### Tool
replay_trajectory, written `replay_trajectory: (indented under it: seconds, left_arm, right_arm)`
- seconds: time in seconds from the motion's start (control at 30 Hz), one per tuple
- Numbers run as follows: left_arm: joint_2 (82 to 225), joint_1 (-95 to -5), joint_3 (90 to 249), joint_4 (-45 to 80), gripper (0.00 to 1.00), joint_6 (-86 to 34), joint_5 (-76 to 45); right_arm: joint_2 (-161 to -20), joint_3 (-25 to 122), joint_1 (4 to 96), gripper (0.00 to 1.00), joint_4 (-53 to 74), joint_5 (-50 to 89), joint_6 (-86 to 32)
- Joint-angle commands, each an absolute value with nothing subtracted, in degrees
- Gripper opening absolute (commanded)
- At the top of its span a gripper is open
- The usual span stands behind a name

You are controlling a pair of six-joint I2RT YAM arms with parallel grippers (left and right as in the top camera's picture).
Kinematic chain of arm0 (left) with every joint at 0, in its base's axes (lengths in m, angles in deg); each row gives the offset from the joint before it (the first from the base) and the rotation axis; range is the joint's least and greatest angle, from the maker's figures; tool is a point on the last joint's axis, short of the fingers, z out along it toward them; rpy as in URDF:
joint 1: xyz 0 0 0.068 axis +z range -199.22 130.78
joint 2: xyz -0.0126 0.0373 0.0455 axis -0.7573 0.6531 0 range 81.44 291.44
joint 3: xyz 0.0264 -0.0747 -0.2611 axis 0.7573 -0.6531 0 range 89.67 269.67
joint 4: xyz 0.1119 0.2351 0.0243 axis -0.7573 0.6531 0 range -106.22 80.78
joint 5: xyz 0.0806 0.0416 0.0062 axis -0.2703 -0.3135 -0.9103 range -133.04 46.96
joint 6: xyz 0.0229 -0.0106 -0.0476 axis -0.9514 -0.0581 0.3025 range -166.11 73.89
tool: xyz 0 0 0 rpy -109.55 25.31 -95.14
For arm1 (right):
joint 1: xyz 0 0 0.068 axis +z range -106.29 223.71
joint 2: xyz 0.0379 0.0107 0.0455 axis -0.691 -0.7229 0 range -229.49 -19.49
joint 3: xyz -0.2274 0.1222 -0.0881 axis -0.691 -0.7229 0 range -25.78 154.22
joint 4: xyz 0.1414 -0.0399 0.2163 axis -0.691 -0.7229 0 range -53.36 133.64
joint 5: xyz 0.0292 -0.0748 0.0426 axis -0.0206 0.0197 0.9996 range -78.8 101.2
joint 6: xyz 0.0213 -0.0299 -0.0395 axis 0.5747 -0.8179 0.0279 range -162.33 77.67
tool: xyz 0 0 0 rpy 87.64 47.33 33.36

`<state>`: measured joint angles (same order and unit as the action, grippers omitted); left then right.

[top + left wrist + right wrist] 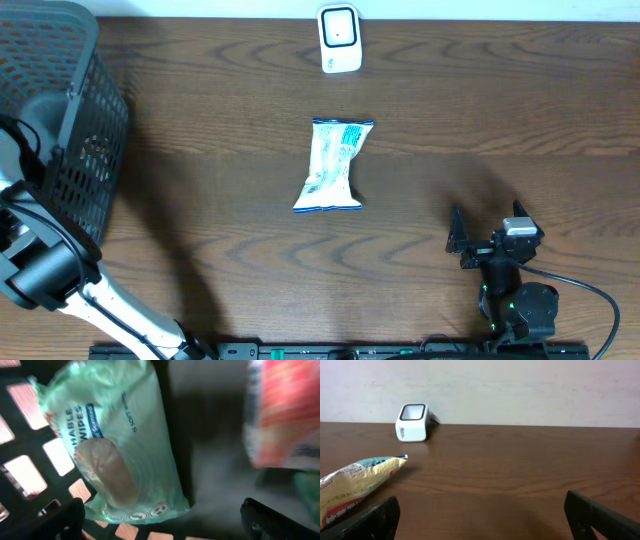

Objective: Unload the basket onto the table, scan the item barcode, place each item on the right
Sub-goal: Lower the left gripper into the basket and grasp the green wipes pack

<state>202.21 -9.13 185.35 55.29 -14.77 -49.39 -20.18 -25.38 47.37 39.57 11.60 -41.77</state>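
A white and blue snack packet (332, 166) lies flat at the table's middle; it also shows at the left edge of the right wrist view (355, 477). The white barcode scanner (339, 38) stands at the table's far edge (412, 422). My left arm reaches into the black basket (90, 150). There my left gripper (162, 520) hangs open just above a green wipes pack (125, 435) and touches nothing. My right gripper (487, 228) is held up at the front right, open and empty (481, 515), facing the scanner.
Inside the basket an orange and white packet (285, 410) lies to the right of the wipes, blurred. A smooth grey surface shows between them. The basket fills the table's left end. A cable trails from the right gripper.
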Motion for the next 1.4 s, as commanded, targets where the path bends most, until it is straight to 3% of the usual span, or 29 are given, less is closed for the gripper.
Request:
replay_trajectory:
  seconds: [0.0, 0.27, 0.33, 0.43, 0.57, 0.73, 1.07, 1.37]
  left_arm:
    - [202.9, -7.6, 182.9, 54.3, 0.98, -14.2, -49.9]
    - [202.9, -5.0, 180.4, 51.4, 0.99, -16.0, -49.7]
    - [202.9, -4.9, 179.9, 50.6, 0.93, -16.7, -49.7]
    - [202.9, -4.9, 179.7, 50.1, 0.73, -16.7, -49.7]
    - [202.9, -4.9, 179.7, 50.1, 0.33, -16.7, -49.7]
    - [202.9, -4.9, 179.8, 50.4, 0.08, -16.7, -49.7]
    - [198.1, -5.0, 186.1, 55.7, 0.07, -16.7, -46.8]
    - [183.9, -5.0, 187.7, 49.3, 0.08, -16.6, -34.7]
  right_arm:
    - [-19.9, -25.4, 47.8, 0.99, 39.3, 11.6, -42.4]
    - [-19.9, -25.4, 47.8, 0.99, 39.3, 11.6, -42.4]
    - [-19.9, -25.4, 47.8, 0.99, 39.3, 11.6, -42.4]
    - [-19.9, -25.4, 47.8, 0.99, 39.3, 11.6, -42.4]
    - [-19.9, -25.4, 47.8, 0.99, 39.3, 11.6, -42.4]
    - [-19.9, -25.4, 47.8, 0.99, 39.3, 11.6, -42.4]
    - [-19.9, -25.4, 47.8, 0.99, 39.3, 11.6, -42.4]
    - [-19.9, -25.4, 47.8, 0.99, 39.3, 11.6, -42.4]
